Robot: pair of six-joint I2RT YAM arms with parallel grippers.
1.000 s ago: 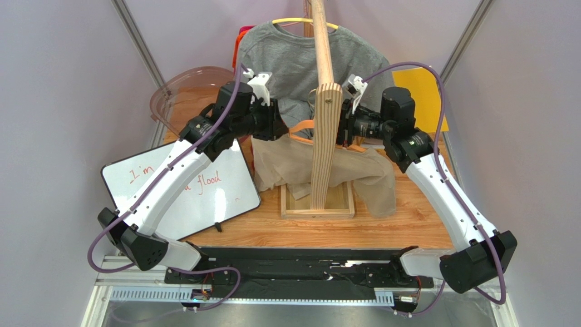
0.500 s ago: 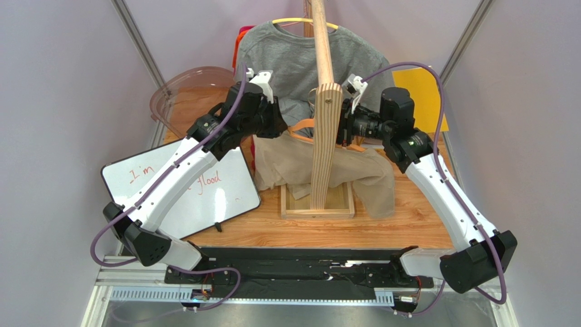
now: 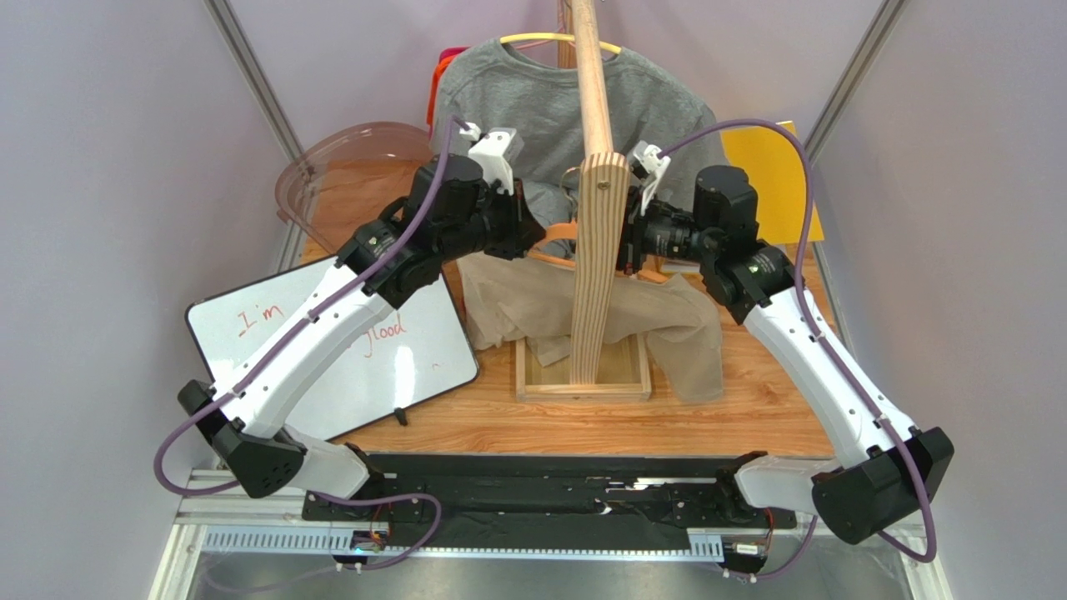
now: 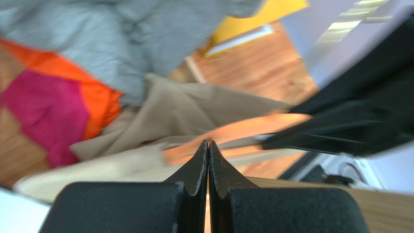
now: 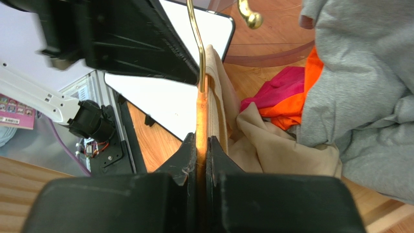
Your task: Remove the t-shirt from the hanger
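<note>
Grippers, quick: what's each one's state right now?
Left gripper: closed at the hanger, with an orange sliver between the fingers, but apparently not gripping it.
Right gripper: closed on the hanger's arm.

L arm (image 3: 313, 331), R arm (image 3: 814, 356) raised & bent inward, L gripper (image 4: 208, 144) closed tight, R gripper (image 5: 201, 139) clamped on hanger (image 5: 201, 114)

Pale lilac walls (image 3: 113, 150) enclose a wooden table (image 3: 752, 413).

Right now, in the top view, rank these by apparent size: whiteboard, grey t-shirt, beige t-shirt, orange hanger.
1. grey cotton t-shirt and white rectangular whiteboard: they look alike and both are partly hidden, so no ranking between them.
2. beige crumpled t-shirt.
3. thin orange plastic hanger, mostly hidden.
</note>
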